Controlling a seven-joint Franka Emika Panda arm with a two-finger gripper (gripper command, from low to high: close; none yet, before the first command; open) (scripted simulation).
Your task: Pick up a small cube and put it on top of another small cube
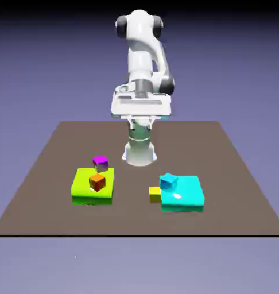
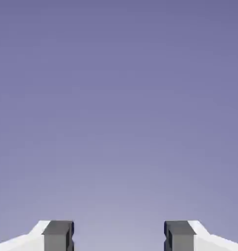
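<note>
Gaping wide, the gripper holds nothing; in the hand view its two grey fingertips stand far apart with only blue-violet backdrop between them. The exterior view alone shows the counter: the small yellow cube touches the left edge of a flat cyan block, which carries a small blue cube. An orange cube sits on the lime-green block, a magenta cube just behind.
</note>
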